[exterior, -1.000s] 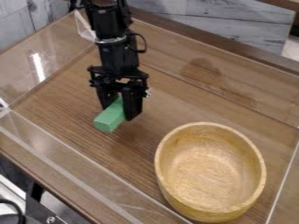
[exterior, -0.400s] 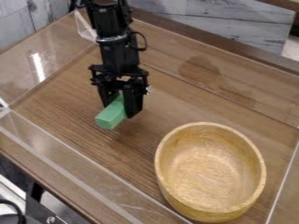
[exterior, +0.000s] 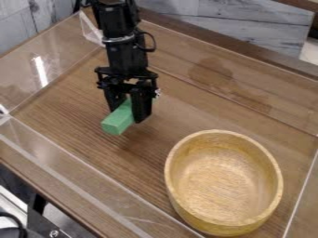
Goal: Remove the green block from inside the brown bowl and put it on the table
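Observation:
The green block (exterior: pixel 117 120) is held tilted above the table (exterior: pixel 211 84) surface, left of the brown bowl (exterior: pixel 225 180), which has nothing in it. My gripper (exterior: pixel 129 112) points steeply down from the black arm and is shut on the block's upper end, its black fingers (exterior: pixel 143 105) on either side of it. The block's lower end looks to be off the wood, though I cannot tell for sure.
Clear acrylic walls (exterior: pixel 74 200) run along the table's front and left edges. A grey stone-look wall (exterior: pixel 248 19) stands behind. The bowl sits near the front right corner.

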